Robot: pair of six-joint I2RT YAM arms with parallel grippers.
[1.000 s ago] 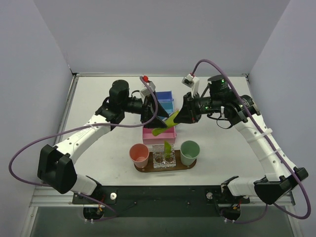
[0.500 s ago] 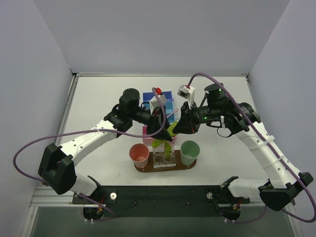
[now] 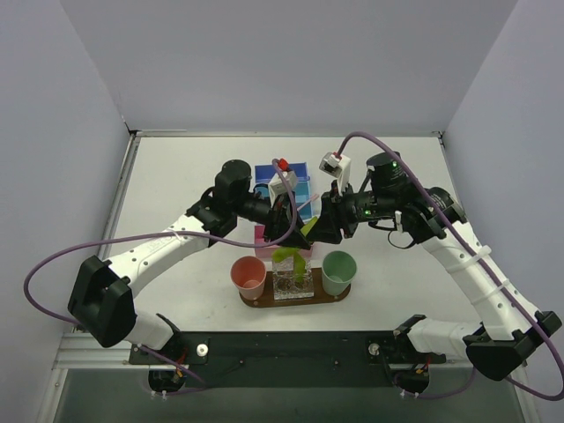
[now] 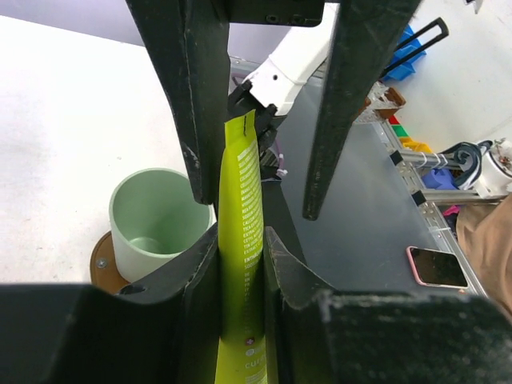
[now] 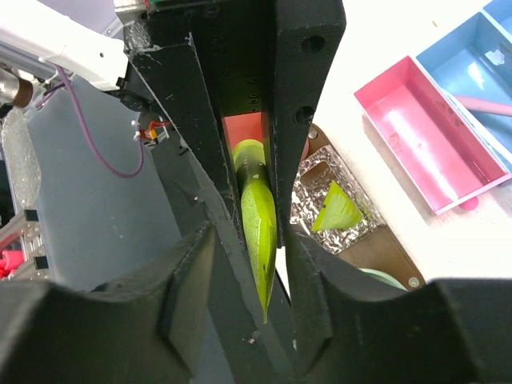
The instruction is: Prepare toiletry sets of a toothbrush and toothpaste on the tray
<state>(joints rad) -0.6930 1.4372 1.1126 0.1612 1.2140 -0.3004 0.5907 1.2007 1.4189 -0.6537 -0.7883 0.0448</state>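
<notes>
A yellow-green toothpaste tube [image 3: 307, 231] hangs in the air between my two grippers, above the pink bin and the tray. My left gripper [image 3: 291, 233] is shut on it: in the left wrist view both jaws [image 4: 240, 232] press the tube [image 4: 242, 240]. My right gripper [image 3: 315, 231] faces it, and its fingers [image 5: 250, 232] stand open on either side of the tube's flat end [image 5: 260, 232]. Another tube [image 3: 298, 262] stands in the clear holder [image 3: 293, 284] on the dark-brown tray [image 3: 264, 301]. A pink toothbrush [image 5: 488, 105] lies in the light-blue bin.
A salmon cup [image 3: 248, 275] and a mint-green cup [image 3: 338, 271] flank the holder on the tray. Behind the tray sit a pink bin [image 5: 424, 144] and blue bins [image 3: 269, 172]. The arms crowd the space over the bins.
My left gripper swung in from the left and closed on the tube. My right gripper, which was shut on the tube, has opened. Both moved slightly toward the tray.
</notes>
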